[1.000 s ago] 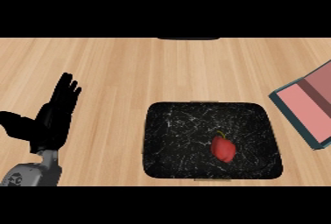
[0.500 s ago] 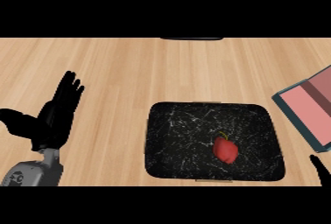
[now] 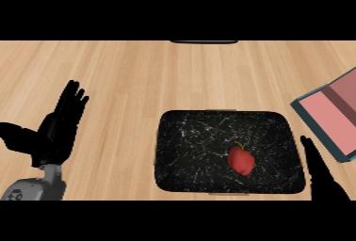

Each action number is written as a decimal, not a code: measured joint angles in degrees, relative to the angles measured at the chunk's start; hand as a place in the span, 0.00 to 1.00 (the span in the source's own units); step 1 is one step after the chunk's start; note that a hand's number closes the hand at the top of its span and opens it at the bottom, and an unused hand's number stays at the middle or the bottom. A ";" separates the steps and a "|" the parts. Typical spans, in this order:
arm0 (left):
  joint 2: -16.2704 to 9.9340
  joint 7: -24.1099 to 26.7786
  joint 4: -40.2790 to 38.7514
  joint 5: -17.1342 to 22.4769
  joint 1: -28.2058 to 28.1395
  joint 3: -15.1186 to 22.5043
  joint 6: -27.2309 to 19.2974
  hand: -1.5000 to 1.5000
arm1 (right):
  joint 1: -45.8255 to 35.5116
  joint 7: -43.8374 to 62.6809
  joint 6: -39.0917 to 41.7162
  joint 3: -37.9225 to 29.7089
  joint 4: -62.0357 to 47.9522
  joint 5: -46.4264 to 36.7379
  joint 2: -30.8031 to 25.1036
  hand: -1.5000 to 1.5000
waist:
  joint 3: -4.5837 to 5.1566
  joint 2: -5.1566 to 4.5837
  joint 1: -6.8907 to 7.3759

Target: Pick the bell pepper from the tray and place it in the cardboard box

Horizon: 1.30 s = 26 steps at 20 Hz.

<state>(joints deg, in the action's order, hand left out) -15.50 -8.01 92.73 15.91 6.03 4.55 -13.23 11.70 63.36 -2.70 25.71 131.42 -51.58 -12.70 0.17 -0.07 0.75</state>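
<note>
A red bell pepper (image 3: 241, 160) with a small yellowish stem lies on the black marbled tray (image 3: 188, 141), right of the tray's middle. The box (image 3: 334, 117), teal-edged with a pink inside, sits at the right edge, partly cut off. My right hand (image 3: 321, 176) comes up at the lower right, fingers straight, just outside the tray's right rim and apart from the pepper. My left hand (image 3: 55, 129) rests open at the left with fingers pointing up, well clear of the tray.
Light wooden counter (image 3: 160, 75) spreads behind and left of the tray. A dark object (image 3: 204, 42) shows at the top edge, mostly cut off.
My right hand has risen into view at the lower right beside the tray. The left hand has barely shifted. The pepper stays put.
</note>
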 measured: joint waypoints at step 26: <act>1.80 -2.42 -0.08 -2.13 0.91 -4.75 3.24 0.50 | -6.41 -1.98 0.83 0.73 -15.41 -12.27 12.32 0.00 | -0.16 0.09 -0.77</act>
<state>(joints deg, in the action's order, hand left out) -13.70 -10.43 92.64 13.78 6.94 -0.19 -9.99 5.29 61.38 -1.87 26.44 116.02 -63.84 -0.38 0.01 0.02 -0.01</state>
